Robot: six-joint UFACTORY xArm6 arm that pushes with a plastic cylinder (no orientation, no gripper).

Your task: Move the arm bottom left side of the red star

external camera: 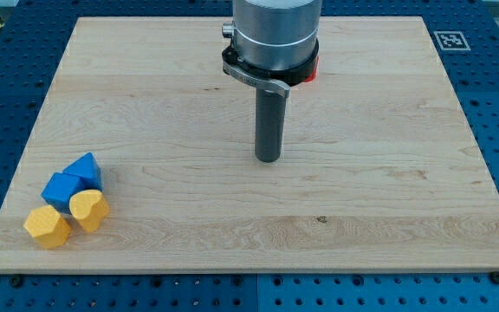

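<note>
Four small blocks sit bunched near the bottom-left corner of the wooden board (388,199): a blue block (86,168) of roughly triangular look, a second blue block (60,187) touching it on the lower left, a yellow block (88,209) of rounded, heart-like shape just below them, and a yellow block with flat sides (46,226) at the view's left of that one.

My tip (268,159) rests on bare wood around the middle of the board, somewhat nearer the bottom edge, well apart from that cluster. I carry no claw, only the straight dark rod, so there is nothing to be apart or together.

A sliver of the red star (313,71) shows near the top edge, mostly hidden behind my arm's grey housing (275,30); its shape cannot be made out. My tip lies below it and to its left.
</note>
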